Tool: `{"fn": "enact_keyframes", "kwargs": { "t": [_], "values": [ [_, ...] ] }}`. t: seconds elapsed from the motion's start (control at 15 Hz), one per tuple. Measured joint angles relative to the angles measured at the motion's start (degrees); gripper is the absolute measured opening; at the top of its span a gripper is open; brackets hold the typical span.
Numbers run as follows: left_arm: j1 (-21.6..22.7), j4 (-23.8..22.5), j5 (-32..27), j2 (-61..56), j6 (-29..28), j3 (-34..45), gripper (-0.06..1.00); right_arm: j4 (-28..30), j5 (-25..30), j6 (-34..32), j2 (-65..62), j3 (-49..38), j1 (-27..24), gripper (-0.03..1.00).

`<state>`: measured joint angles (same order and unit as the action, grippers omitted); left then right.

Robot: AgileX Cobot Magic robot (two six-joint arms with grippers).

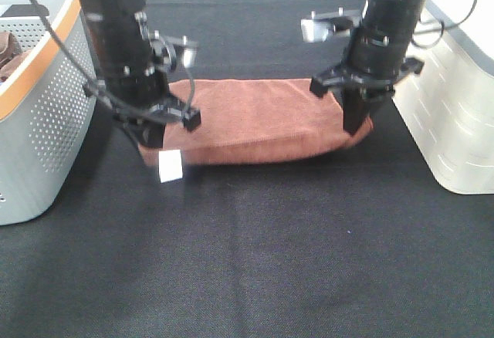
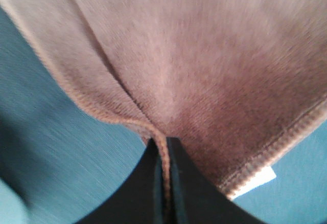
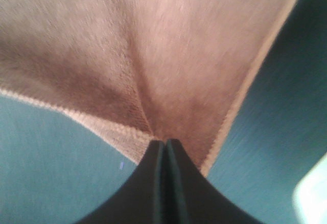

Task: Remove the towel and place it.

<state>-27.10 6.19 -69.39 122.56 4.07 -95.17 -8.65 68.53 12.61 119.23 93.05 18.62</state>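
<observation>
The reddish-brown towel [image 1: 258, 122] hangs stretched between my two grippers over the black table, sagging along its near edge. A small white tag [image 1: 170, 166] dangles at its left corner. My left gripper [image 1: 154, 141] is shut on the towel's left corner; in the left wrist view the cloth [image 2: 204, 70] runs pinched between the shut fingers [image 2: 166, 147], with the tag [image 2: 258, 179] beside them. My right gripper [image 1: 356, 124] is shut on the right corner; the right wrist view shows the cloth [image 3: 143, 50] bunched into the shut fingers [image 3: 164, 144].
A grey perforated basket [image 1: 42, 114] with an orange rim stands at the left, close to my left arm. A white bin [image 1: 455, 114] stands at the right, close to my right arm. The black table cloth [image 1: 255, 261] spreads in front.
</observation>
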Motion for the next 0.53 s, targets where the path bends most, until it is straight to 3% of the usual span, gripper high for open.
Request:
{"fn": "enact_keyframes", "kwargs": {
  "t": [0.33,0.4,0.53],
  "values": [
    [-0.29,1.09,0.34,0.0,0.0,4.18,0.0,-0.86,-2.92,-0.17,0.0,-5.67,0.0,0.03],
    [-0.29,1.09,0.29,0.0,0.0,5.16,0.11,-0.8,-2.98,-0.4,0.0,-5.67,0.0,0.07],
    [-0.29,0.97,-0.06,0.0,0.0,6.53,0.48,-0.69,-2.52,-0.57,0.0,-5.67,0.0,0.29]
  ]
}}
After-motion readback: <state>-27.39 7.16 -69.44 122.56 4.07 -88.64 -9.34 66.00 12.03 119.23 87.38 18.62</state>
